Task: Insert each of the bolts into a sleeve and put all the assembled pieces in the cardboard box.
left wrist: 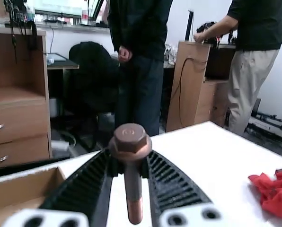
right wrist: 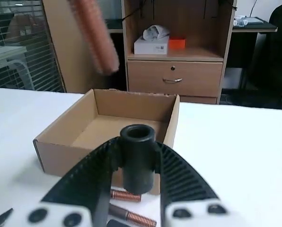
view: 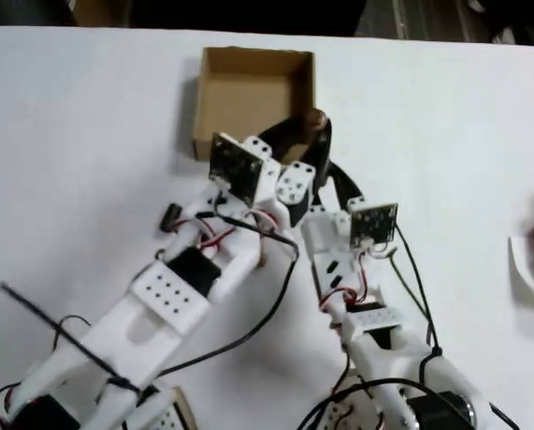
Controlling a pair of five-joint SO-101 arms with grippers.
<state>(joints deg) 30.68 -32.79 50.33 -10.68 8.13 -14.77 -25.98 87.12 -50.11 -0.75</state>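
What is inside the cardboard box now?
The cardboard box shows a bare floor with no pieces on it. Its corner nearest the arms is covered by the left gripper and its bolt, so that part cannot be judged.

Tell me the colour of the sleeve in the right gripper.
The sleeve is black; the right wrist view shows it best.

Blurred bolt (right wrist: 96, 38); upper end beyond edge
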